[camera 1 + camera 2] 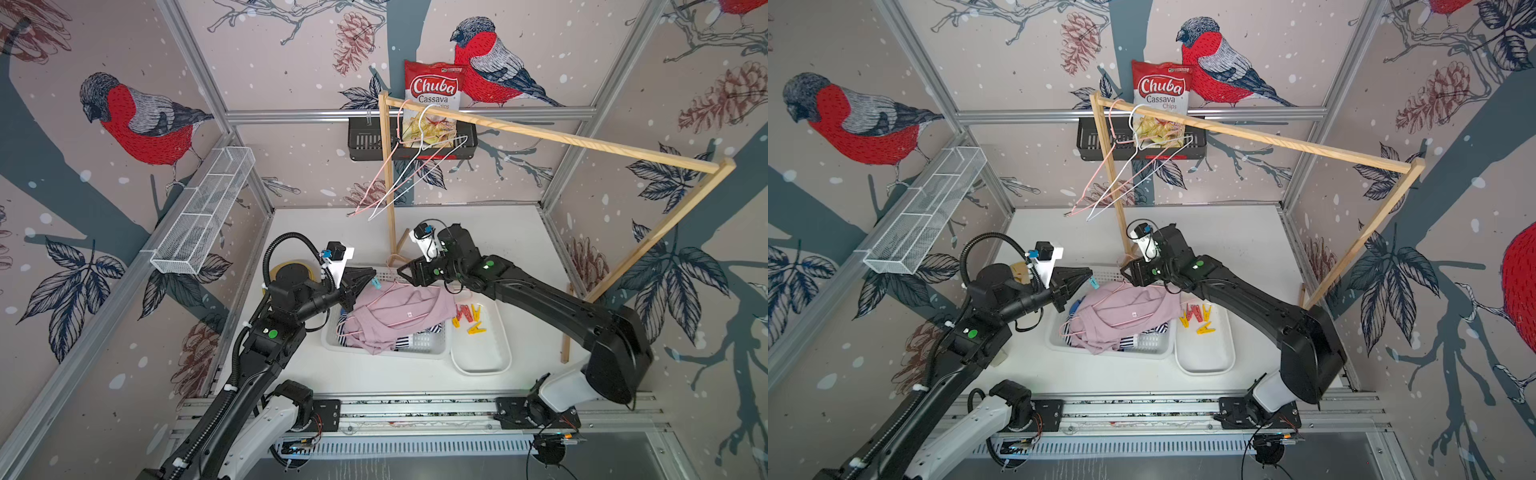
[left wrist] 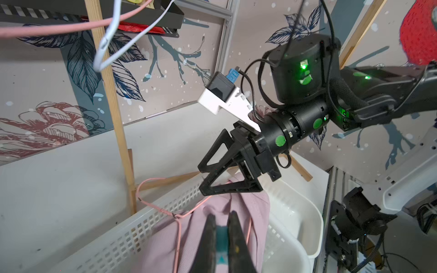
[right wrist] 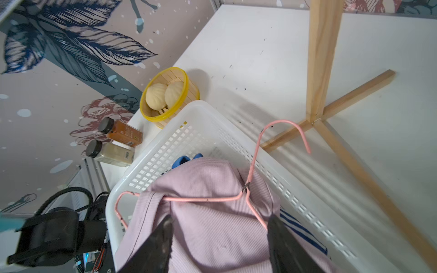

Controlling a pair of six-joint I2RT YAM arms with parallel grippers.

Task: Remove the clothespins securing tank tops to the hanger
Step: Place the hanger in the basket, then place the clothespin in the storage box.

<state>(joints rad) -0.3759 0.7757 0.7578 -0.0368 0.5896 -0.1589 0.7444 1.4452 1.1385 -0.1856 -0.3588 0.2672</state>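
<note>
White tabletop (image 1: pixel 478 232), bird-print walls on three sides. Wooden rack (image 1: pixel 540 133) at the back with bare wire hangers (image 1: pixel 411 166) on its rail.

White basket (image 1: pixel 432 347) at centre. Pink tank top (image 1: pixel 399 316) heaped on top inside it, with a pink hanger (image 3: pixel 203 200) lying across the cloth and its hook over the far rim. Striped top (image 3: pixel 299 228) shows beneath; a bit of blue top (image 3: pixel 183 159) shows at the left end.

Left gripper (image 1: pixel 370 276) is above the basket's far left corner, jaws clamped on a teal clothespin (image 2: pixel 222 238), clear of the cloth.

Right gripper (image 3: pixel 220 223) is over the pink tank top with jaws spread and nothing in them. The hanger wire runs close to one finger; contact unclear.

White tray (image 1: pixel 482 361) just right of the basket holds loose clothespins, yellow (image 1: pixel 476 329) and red (image 1: pixel 465 313).
</note>
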